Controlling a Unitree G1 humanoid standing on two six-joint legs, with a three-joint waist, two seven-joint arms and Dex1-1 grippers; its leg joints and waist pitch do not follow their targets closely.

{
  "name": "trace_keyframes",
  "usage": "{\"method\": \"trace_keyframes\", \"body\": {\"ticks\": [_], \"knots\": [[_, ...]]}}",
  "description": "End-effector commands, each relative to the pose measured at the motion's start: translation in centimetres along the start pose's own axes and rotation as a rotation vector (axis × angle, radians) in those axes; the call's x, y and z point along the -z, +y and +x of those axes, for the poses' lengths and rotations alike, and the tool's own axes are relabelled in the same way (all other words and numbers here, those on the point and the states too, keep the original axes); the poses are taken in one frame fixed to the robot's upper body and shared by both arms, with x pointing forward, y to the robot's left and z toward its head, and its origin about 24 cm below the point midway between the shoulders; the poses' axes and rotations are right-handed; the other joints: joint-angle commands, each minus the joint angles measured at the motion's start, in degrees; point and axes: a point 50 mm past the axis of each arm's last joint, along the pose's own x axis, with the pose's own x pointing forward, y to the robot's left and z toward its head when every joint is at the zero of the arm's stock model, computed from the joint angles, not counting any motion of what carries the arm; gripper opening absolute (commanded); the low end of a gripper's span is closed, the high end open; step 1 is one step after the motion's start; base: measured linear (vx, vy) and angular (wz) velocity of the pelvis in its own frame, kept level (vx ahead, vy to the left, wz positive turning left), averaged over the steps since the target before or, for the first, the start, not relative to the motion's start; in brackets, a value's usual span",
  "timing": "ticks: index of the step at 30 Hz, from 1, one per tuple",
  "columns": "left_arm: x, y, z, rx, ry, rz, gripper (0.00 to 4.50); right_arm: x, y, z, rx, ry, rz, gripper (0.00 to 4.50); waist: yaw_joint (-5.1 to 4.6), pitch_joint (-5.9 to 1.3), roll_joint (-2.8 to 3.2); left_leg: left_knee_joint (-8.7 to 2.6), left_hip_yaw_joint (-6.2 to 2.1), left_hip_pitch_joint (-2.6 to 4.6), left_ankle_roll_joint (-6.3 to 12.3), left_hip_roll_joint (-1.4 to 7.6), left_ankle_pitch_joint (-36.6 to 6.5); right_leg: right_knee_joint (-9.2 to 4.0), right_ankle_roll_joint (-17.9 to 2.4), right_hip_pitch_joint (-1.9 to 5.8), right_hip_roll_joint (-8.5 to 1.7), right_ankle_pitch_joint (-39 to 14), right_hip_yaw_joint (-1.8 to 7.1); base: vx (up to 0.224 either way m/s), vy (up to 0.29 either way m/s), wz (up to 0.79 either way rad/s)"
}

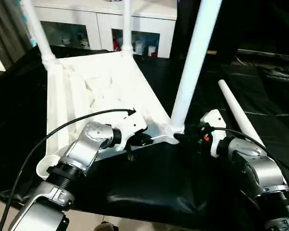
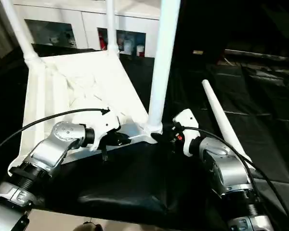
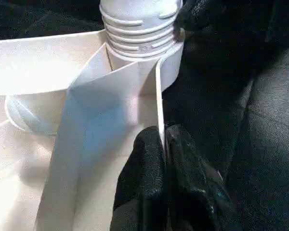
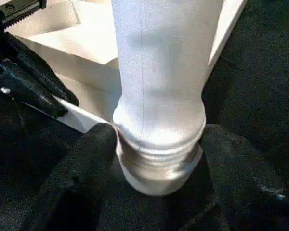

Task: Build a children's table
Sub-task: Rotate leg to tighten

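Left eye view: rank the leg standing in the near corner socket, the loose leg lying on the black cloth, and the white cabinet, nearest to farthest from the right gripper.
1. Standing leg, its base between the right gripper fingers, near corner of the tabletop.
2. Loose leg, lying on the cloth beyond the right arm.
3. White cabinet, at the back.

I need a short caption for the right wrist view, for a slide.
Right gripper closed around the threaded base of a white leg at the tabletop corner, left gripper pinching the rim.

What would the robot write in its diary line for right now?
left gripper: shut on tabletop rim | right gripper: around base of near leg | two far legs in | one leg loose on black cloth
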Motion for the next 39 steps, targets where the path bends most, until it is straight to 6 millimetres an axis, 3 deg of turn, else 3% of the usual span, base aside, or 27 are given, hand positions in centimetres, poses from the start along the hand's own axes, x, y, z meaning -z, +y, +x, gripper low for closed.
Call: {"method": "trace_keyframes", "body": {"ticks": [1,10,12,25,39], "knots": [[-2.0,-1.2,1.0,0.081,-0.067,0.074,0.00,-0.9,0.2,0.5,-0.026,-0.029,-0.028,3.32,-0.12,-4.36,-0.23,-4.04,0.09,1.76,1.25,1.38,-13.6,-3.66,-13.7,2.37,-1.14,-7.9,1.12,0.000,0.000,0.00],[-1.8,-1.2,0.9,0.079,-0.060,0.071,0.00,-1.2,-0.1,0.9,-0.034,-0.039,-0.026,3.32,0.23,-4.38,-0.40,-4.07,0.12,1.75,0.93,1.38,-13.6,-3.62,-13.1,2.35,-1.19,-8.2,1.14,0.000,0.000,0.00],[-1.8,-1.2,0.9,0.078,-0.058,0.071,0.00,-1.2,-0.1,0.9,-0.038,-0.036,-0.025,2.99,0.22,-4.38,-0.42,-4.06,0.12,1.70,1.00,1.35,-13.4,-3.58,-13.2,2.39,-1.17,-8.0,1.12,0.000,0.000,0.00],[-1.7,-1.0,0.7,0.073,-0.052,0.067,0.00,-0.5,0.0,0.5,-0.061,0.002,-0.036,2.16,0.26,-4.38,-0.38,-4.05,0.10,1.71,0.96,1.34,-13.6,-3.68,-12.9,2.39,-1.19,-8.9,1.10,0.000,0.000,0.00],[-1.6,-0.9,0.7,0.062,-0.052,0.058,0.00,0.6,0.5,0.7,-0.039,0.008,0.016,2.06,0.24,-4.39,-0.45,-4.06,0.09,1.64,1.06,1.30,-13.4,-3.64,-13.0,2.42,-1.18,-8.8,1.08,0.000,0.000,0.00]]}}
